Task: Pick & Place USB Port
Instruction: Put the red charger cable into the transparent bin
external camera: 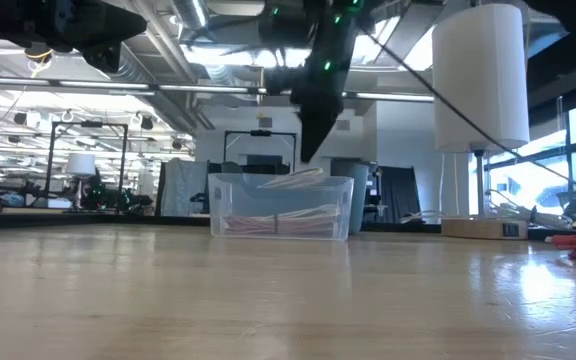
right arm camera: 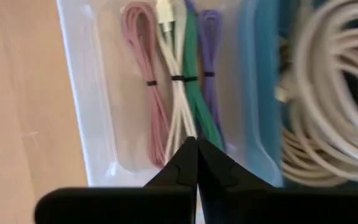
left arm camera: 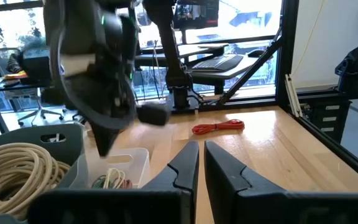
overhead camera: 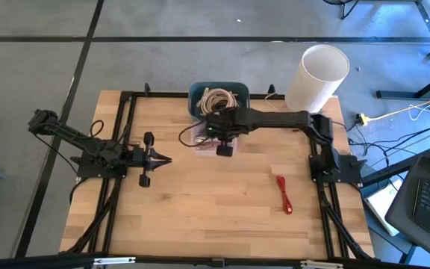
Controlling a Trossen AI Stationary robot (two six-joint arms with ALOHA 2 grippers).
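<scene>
No legible text or labels.

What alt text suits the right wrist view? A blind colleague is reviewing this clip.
The right gripper, fingers shut, hovers over a clear plastic bin holding bundled pink, white, green and purple cables. Beside it, a blue bin holds coiled beige cable.

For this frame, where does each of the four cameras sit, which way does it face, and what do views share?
High: overhead, straight down; both arms, table.
Low: table height, level; right gripper above clear bin.
Left wrist: on left arm, facing across the table; left gripper shut.
Right wrist: looking down; right gripper shut over bundled cables.
Shared: clear bin, all four; red cable, high, low, left wrist.
</scene>
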